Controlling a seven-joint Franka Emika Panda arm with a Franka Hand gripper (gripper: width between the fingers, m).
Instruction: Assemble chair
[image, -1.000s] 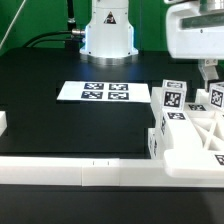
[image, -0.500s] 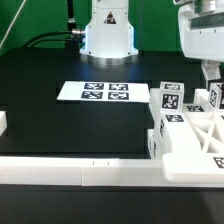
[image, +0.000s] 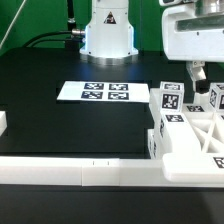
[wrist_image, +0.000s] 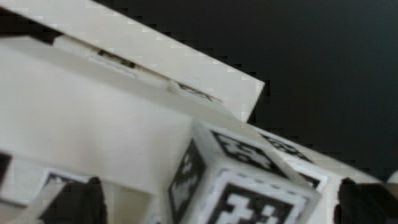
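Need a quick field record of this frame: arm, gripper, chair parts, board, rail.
arm: base at back centre, wrist above the parts at the exterior view's right
gripper: over the chair parts; open
chair parts: white tagged blocks and braced frame clustered at the exterior view's right
tagged block: upright on the cluster; close-up in the wrist view
marker board: flat on the black table, four tags
border rail: along the near edge
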